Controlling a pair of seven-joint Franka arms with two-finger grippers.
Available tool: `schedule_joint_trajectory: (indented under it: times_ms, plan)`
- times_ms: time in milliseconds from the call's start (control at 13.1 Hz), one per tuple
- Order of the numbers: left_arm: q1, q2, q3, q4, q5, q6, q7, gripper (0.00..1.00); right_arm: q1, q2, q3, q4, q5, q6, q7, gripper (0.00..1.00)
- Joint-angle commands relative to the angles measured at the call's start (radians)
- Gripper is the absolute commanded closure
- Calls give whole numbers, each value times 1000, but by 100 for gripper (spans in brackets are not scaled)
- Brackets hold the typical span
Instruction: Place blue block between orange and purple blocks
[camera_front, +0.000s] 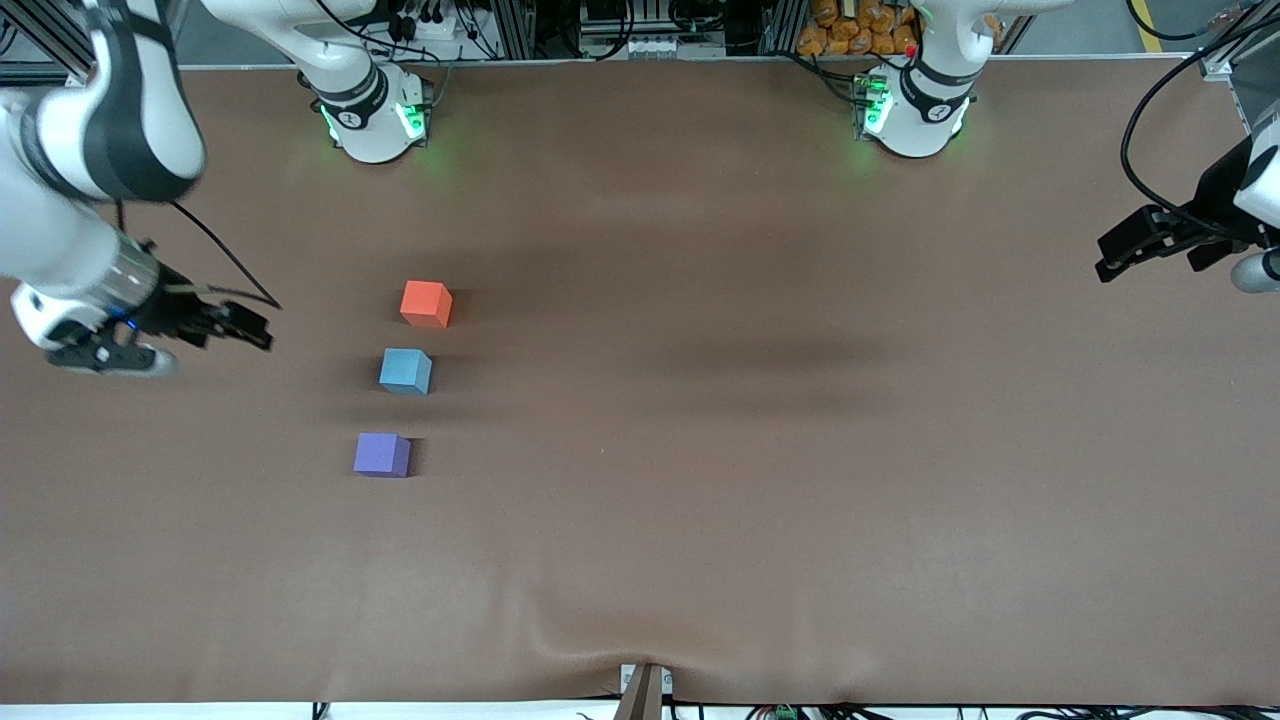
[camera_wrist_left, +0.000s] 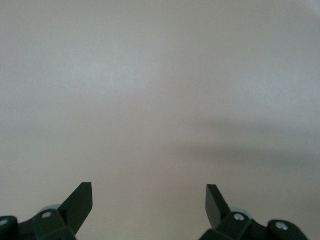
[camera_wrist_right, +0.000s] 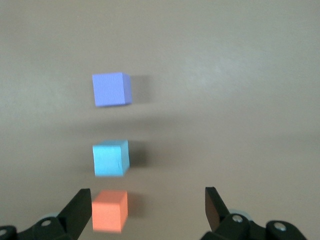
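Note:
Three cubes stand in a line on the brown table. The orange block (camera_front: 426, 303) is farthest from the front camera, the blue block (camera_front: 406, 371) is in the middle, and the purple block (camera_front: 382, 455) is nearest. Small gaps separate them. My right gripper (camera_front: 248, 328) is open and empty over bare table, beside the line toward the right arm's end. Its wrist view shows the purple (camera_wrist_right: 112, 89), blue (camera_wrist_right: 110, 158) and orange (camera_wrist_right: 109, 210) blocks, with the open gripper (camera_wrist_right: 148, 200) apart from them. My left gripper (camera_front: 1118, 255) waits open and empty at the left arm's end of the table, open in its own view (camera_wrist_left: 149, 197).
The brown table cover (camera_front: 760, 480) has a slight wrinkle near its front edge (camera_front: 560, 640). The two arm bases (camera_front: 375, 115) (camera_front: 912, 105) stand along the table's edge farthest from the front camera. The left wrist view shows only bare table (camera_wrist_left: 160, 100).

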Motion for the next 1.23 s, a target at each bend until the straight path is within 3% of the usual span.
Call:
schedule_joint_trajectory:
  times_ms: [0,153,306,459,842,1149]
  plan:
    - [1,-18,-6,4,-1,-47,35,0,-31,-42,15,130,-27,-198,-10,0]
    - [1,-16,-7,8,-1,-52,35,0,-41,-33,18,260,-47,-295,-10,0]
    - [2,-16,-19,16,-1,-54,35,0,-43,-32,16,325,-79,-356,-13,0]
    - [2,-16,-21,31,-1,-69,36,0,-89,-27,16,342,-69,-387,-37,0]
    - [11,-18,-18,59,-2,-106,53,0,-84,-12,21,347,-69,-361,-28,0]
    - [13,-19,-15,65,-4,-120,52,0,-98,74,20,488,-52,-439,-30,0]
